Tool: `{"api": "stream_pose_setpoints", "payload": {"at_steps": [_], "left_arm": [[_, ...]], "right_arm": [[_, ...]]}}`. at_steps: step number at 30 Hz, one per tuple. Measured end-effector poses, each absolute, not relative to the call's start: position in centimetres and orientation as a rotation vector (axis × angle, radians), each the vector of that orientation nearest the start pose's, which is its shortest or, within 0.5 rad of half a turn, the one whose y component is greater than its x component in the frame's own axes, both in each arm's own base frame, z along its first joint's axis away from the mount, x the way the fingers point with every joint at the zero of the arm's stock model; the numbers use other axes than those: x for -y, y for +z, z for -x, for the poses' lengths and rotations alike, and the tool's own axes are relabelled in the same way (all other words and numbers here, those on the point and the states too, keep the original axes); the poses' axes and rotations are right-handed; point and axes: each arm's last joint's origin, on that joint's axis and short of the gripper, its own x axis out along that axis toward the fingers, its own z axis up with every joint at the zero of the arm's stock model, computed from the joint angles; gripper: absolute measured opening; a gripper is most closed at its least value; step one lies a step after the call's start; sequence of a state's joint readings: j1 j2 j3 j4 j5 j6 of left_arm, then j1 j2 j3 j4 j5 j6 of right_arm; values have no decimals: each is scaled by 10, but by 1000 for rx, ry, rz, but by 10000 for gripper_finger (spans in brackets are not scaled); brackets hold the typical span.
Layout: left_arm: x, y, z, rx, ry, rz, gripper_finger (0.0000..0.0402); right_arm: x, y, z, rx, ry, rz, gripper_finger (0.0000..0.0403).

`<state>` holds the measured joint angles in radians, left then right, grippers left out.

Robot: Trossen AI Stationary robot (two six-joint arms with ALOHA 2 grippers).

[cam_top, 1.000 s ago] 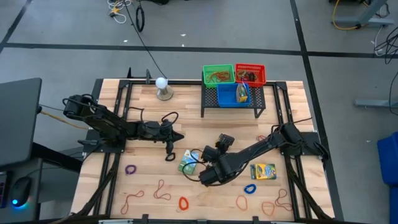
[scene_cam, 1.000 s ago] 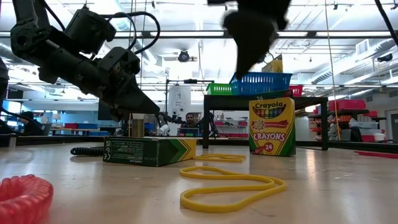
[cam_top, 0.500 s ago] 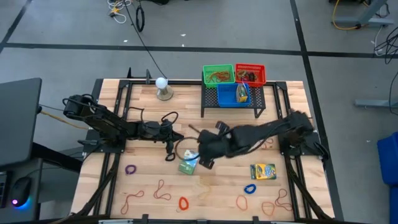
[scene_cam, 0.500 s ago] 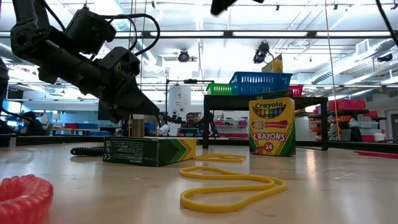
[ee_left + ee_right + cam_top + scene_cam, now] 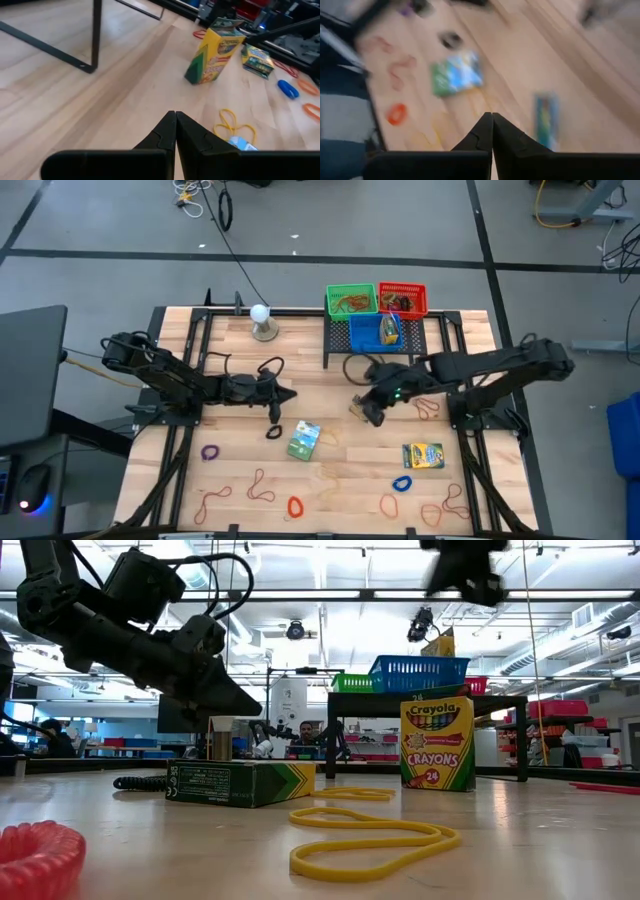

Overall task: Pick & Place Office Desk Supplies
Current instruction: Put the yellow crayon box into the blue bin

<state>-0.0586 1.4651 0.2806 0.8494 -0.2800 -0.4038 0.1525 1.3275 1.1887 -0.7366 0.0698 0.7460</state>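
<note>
My right gripper (image 5: 362, 409), jaws together and apparently empty, hangs centre-frame; the left gripper (image 5: 287, 396) rests closed. The green crayon box (image 5: 303, 440) lies lower-centre; a blind descent could knock it away.

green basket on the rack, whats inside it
In the high view the green basket holds a tangle of reddish-tan rubber bands. Anything beneath that tangle is covered, and in the low view the basket's side hides its contents.

Overhead view straight down, low view level across tabletop (both share green crayon box (image 5: 303, 440)), wrist views forward.
</note>
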Motion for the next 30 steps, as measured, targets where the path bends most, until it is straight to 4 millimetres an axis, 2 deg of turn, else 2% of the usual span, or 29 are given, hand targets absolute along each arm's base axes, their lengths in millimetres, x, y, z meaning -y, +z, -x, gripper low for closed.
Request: {"api": "stream_pose_setpoints", "payload": {"at_steps": [4,7,20,24,30], "left_arm": [[3,130,-230,-260,358,363,14],[2,130,-229,-247,402,376,14],[2,129,-229,-251,427,407,14],[2,129,-229,-255,428,407,14],[2,128,-228,-263,430,405,14]], "right_arm": [[-36,299,-254,-1019,-329,-609,27],[-36,289,-258,-1092,-353,-628,53],[-20,264,-283,-1119,-440,-656,215],[-19,250,-291,-1162,-456,-629,238],[-18,229,-303,-1211,-511,-524,243]]}}
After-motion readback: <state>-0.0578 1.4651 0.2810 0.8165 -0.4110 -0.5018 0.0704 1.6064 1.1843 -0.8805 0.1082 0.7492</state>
